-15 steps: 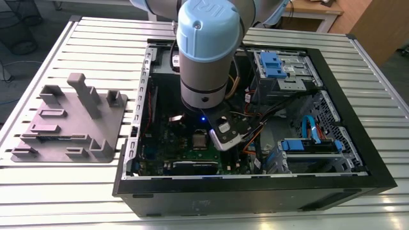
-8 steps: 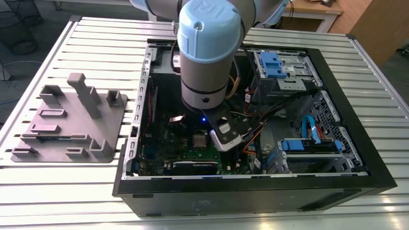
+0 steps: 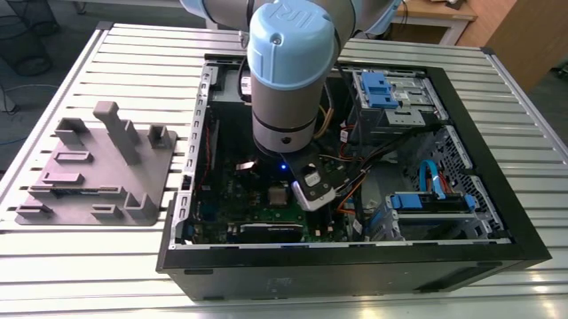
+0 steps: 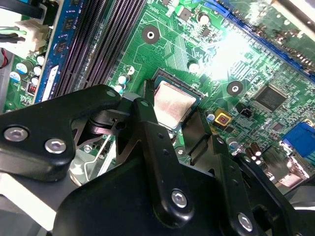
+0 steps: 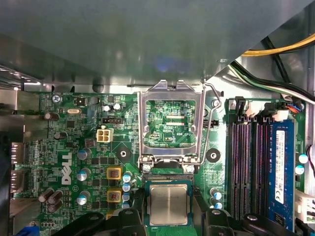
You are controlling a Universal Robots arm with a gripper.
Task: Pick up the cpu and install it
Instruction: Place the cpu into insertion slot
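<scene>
Arm: the Universal Robots arm (image 3: 284, 80) reaches straight down into the open computer case (image 3: 355, 266), in the middle of the exterior view. Its wrist is low over the motherboard (image 5: 74, 147).

Gripper: the gripper (image 4: 172, 110) hangs right above the processor socket. Its two black fingers (image 4: 147, 118) stand apart, one on each side of the chip, and hold it by its side edges. A strip of chip rim shows between finger and silver top in the first wrist view.

Cpu: the cpu (image 5: 168, 204) lies flat, silver top up, inside the dark socket rim. It looks seated and level rather than lifted.

Key relation: the cpu sits directly beneath the gripper, centred between the fingers. It is square, so it has no long axis, and its edges run parallel to the socket's sides and to the fingers' inner faces.

Socket frame: the hinged metal load plate (image 5: 142, 123) is swung open and lies back on the board just beyond the cpu's hinge-side edge. Its wire lever (image 5: 209, 123) is released beside it.

Nearby: the memory slots (image 5: 243, 167) run alongside the socket.

Fixture tray: the grey fixture tray (image 3: 98, 173) sits on the slatted table (image 3: 533, 292) at the exterior view's left, well apart from the arm.

Progress, as judged: the chip looks placed, and the frame is not yet closed.
</scene>
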